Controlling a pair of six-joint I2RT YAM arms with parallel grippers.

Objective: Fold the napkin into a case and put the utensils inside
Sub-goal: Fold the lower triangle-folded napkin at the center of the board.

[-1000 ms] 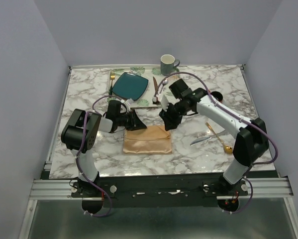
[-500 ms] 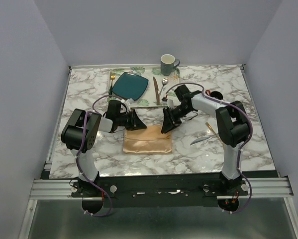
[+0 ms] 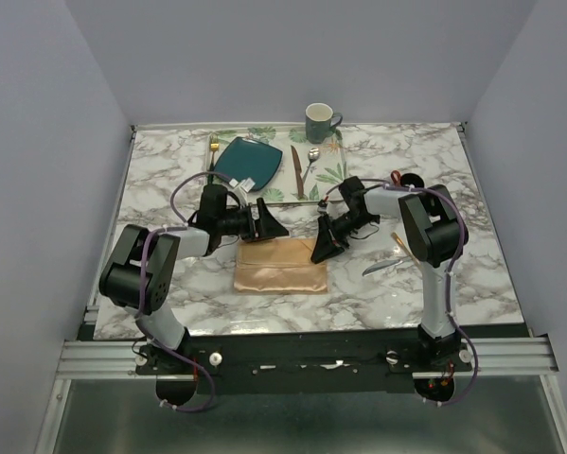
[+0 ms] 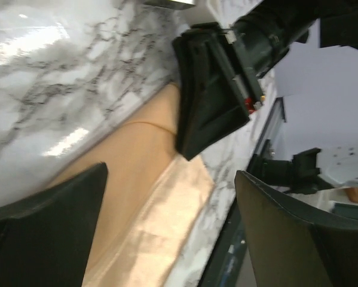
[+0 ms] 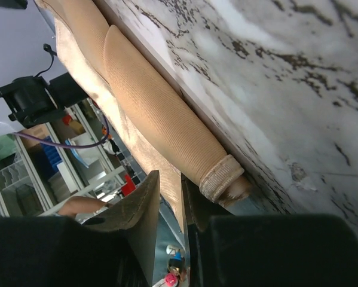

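Left tool hangs with its jaws spread wide and nothing between them, just beyond the far edge of the napkin. The right tool is down at the cloth's far right corner with its fingers drawn close together. Cloth runs toward that narrow gap, but whether any is actually pinched I cannot tell. The napkin lies folded into a flat rectangle near the front middle of the desk, with a rolled hem at the corner beside the right fingers (the wrist view shows at least 2 layers there). The gold spoon and silver knife lie to its right, apart from it, so nothing is loaded yet. The step in hand looks like forming or opening the pocket. To do it well, the right tool should catch only the top layer and lift it low and slowly, while the left tool presses the lower layer flat so the fold does not drag across the marble.
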